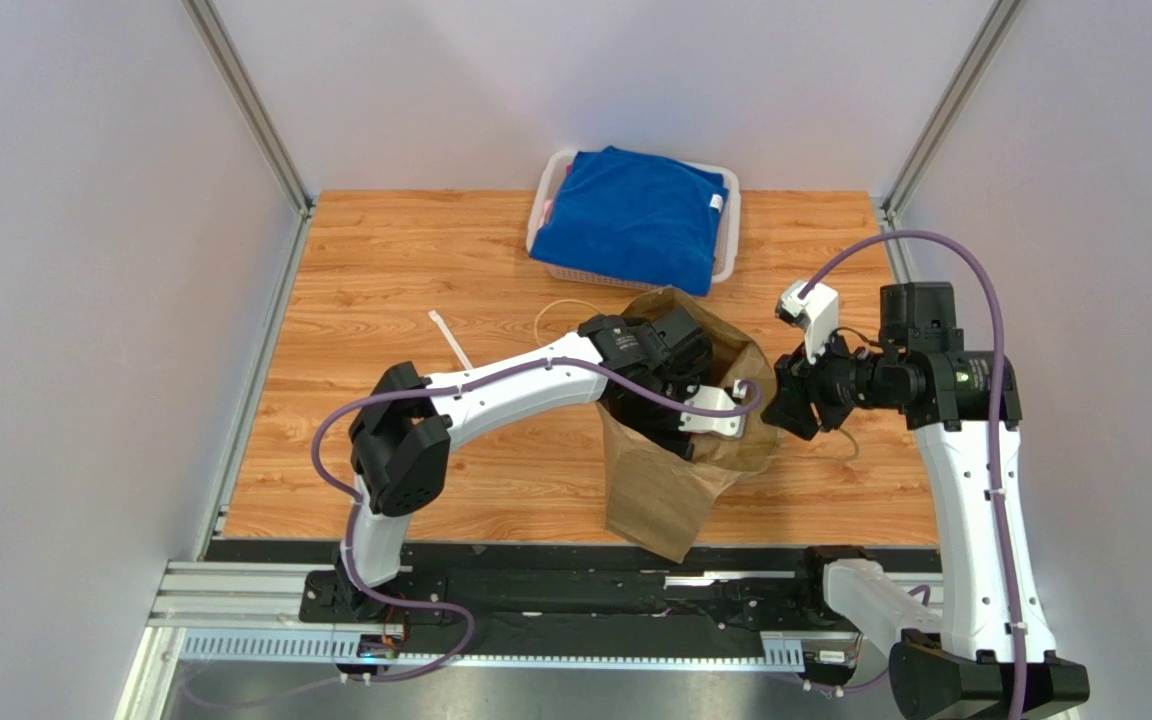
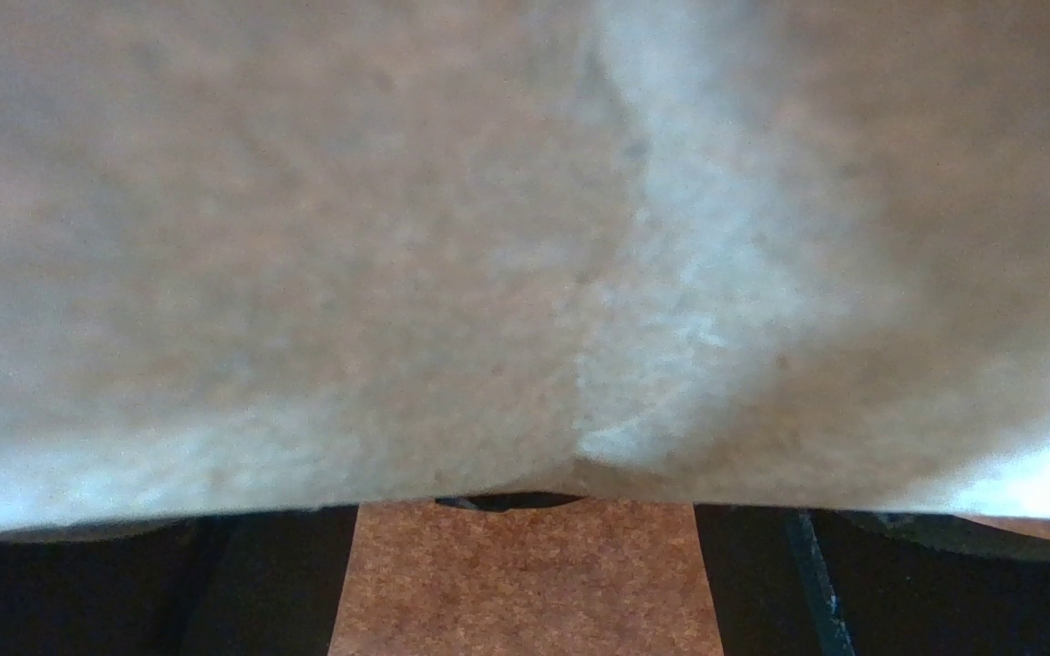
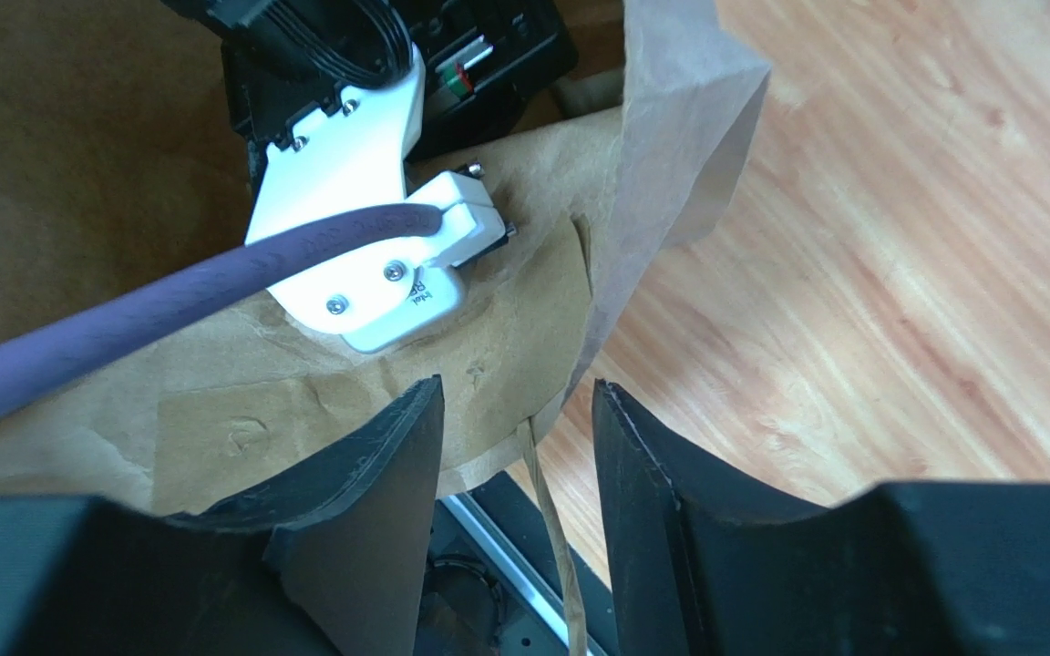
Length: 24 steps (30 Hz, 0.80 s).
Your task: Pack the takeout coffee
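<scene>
Where left arm [image 1: 515, 383] enters bag [image 1: 672, 503], coffee hidden.

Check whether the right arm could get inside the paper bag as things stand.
Probably not. The left arm reaches down through the mouth of the bag and fills most of it; the right gripper sits outside at the rim, jaws apart.

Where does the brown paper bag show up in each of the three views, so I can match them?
Top external: brown paper bag at the centre of the frame.
Left wrist: a blurred pale brown surface fills the frame, possibly the bag's inside; cannot tell.
Right wrist: bag fills left and top, rim at lower centre.
Shared landmark, top and right wrist views only: white wrist housing with purple cable.
</scene>
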### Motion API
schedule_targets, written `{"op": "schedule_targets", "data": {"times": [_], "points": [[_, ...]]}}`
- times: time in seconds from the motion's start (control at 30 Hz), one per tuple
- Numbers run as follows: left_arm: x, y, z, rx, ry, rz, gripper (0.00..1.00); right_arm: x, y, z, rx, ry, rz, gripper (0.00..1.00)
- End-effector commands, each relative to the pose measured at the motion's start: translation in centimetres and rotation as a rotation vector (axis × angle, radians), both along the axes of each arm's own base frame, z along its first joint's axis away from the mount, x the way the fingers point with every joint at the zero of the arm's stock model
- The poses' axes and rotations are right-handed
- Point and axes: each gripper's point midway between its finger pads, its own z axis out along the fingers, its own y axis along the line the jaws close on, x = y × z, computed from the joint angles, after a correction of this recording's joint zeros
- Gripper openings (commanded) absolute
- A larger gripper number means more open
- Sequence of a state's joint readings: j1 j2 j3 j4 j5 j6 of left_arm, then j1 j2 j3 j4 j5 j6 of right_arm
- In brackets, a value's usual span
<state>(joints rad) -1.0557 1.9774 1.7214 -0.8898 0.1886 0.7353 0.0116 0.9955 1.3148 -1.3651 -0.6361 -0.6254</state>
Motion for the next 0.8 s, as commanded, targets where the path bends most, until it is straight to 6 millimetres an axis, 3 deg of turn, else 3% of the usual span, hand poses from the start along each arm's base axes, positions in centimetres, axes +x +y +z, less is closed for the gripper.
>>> {"op": "schedule_targets", "data": {"times": [0.0, 0.13, 0.23, 0.27, 0.4, 0.77], "points": [[-1.7, 2.6, -3.8, 0.165, 0.066, -0.024, 0.31, -3.0, 0.2, -2.2, 0.014, 0.161, -0.003, 0.48], [-1.6, 2.7, -3.9, 0.170, 0.064, -0.028, 0.31, -3.7, 0.9, -2.0, 0.051, 0.191, 0.031, 0.38], [-1.7, 2.8, -3.9, 0.170, 0.069, -0.026, 0.31, -4.1, 0.9, -0.6, 0.048, 0.165, 0.050, 0.04], [-1.8, 2.7, -3.9, 0.169, 0.071, -0.027, 0.31, -4.1, 0.8, -0.2, 0.044, 0.148, 0.047, 0.00], [-1.8, 2.6, -4.0, 0.170, 0.073, -0.027, 0.31, -4.2, 0.4, 1.8, 0.022, 0.095, 0.020, 0.00], [-2.0, 3.3, -4.7, 0.202, 0.078, -0.041, 0.31, -4.5, -1.4, 3.0, -0.085, 0.051, 0.001, 0.00]]}}
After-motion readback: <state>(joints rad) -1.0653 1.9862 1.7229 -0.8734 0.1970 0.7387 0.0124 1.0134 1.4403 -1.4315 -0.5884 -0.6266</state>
